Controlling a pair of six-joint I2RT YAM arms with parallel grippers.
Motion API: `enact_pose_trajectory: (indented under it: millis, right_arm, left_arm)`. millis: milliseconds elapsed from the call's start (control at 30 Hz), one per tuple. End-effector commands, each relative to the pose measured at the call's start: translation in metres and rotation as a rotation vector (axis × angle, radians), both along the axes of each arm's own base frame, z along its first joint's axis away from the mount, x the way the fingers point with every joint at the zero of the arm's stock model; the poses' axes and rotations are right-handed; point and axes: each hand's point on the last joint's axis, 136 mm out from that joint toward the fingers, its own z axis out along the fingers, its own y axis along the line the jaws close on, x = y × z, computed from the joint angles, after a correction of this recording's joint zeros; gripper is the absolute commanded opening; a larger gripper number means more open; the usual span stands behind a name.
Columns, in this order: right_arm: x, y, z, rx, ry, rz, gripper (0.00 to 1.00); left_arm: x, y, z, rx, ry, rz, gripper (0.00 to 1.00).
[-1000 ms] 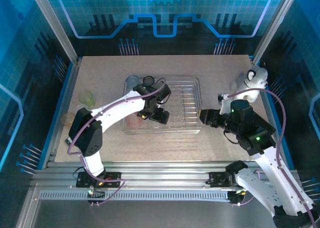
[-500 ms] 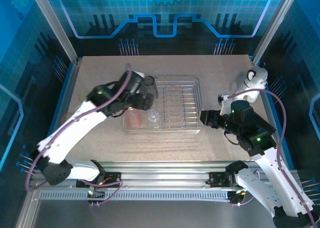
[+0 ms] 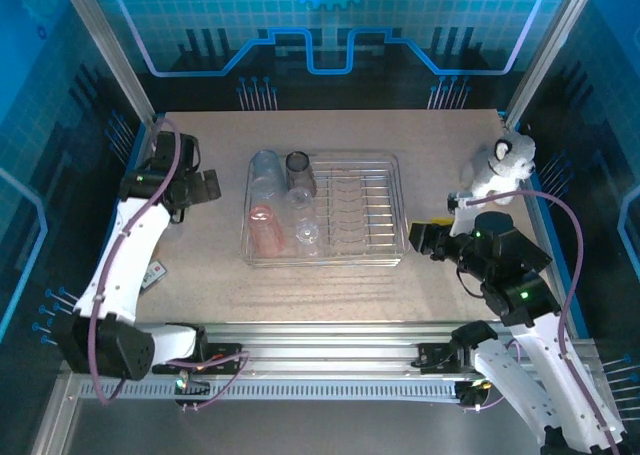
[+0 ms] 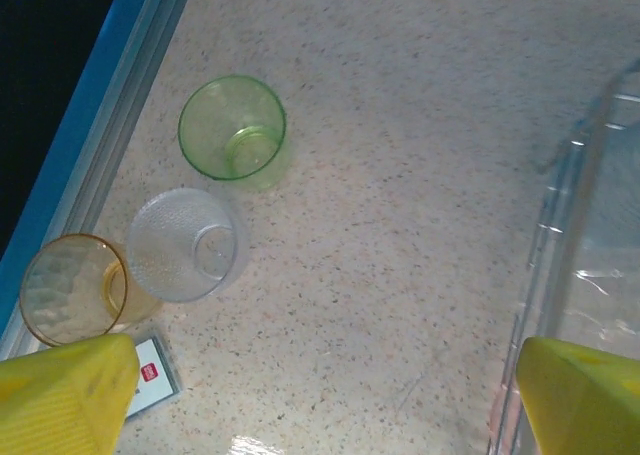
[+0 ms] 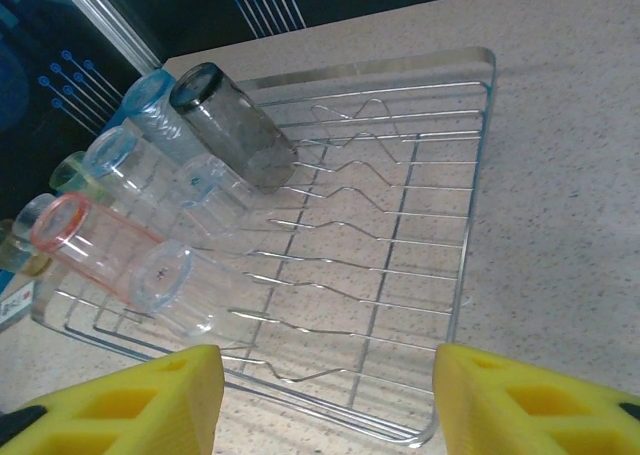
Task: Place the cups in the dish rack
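The dish rack (image 3: pixel 378 259) sits in the middle of the tabletop (image 3: pixel 440 145); six cups lie on their sides in its left part: a bluish cup (image 3: pixel 266 170) and a smoky dark cup (image 3: pixel 299 172) at the far end, a red-pink cup (image 3: pixel 264 230) at the near left, and three clear cups (image 3: pixel 303 215) around it; the divider loops to their right are bare; the left gripper (image 3: pixel 205 187) hovers near the tabletop's left edge, well apart from the rack, its jaws spread wide and holding nothing; under it three cups stand upright by the edge rail: a pale green cup (image 4: pixel 233 130), a frosted clear cup (image 4: pixel 187 245) just beside it, and a yellowish cup (image 4: pixel 72 290) touching that one; a small card (image 4: pixel 152 375) lies next to the yellowish cup; the right gripper (image 3: pixel 418 238) hangs just right of the rack's near right corner, facing it, jaws spread and empty; a plush toy (image 3: pixel 500 165) sits at the far right
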Motion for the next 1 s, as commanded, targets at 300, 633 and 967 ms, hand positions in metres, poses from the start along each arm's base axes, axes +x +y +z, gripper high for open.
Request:
enact_pose_trajectory:
  millis: [300,633,967]
  right_arm:
    - [0.003,-0.016,-0.014,-0.063,-0.059,0.006,0.68]
    - [0.0,-0.017,-0.039,-0.02,0.002,0.018,0.69]
    - [0.009,-0.022,-0.04,-0.008,0.025,0.008,0.69]
  left_arm:
    - [0.103,0.038,-0.041,0.024,0.096,0.028,0.88]
    - [0.125,0.06,-0.103,-0.002,0.275,0.099,0.79]
    - [0.104,0.071,-0.132,-0.007,0.315,0.159,0.66]
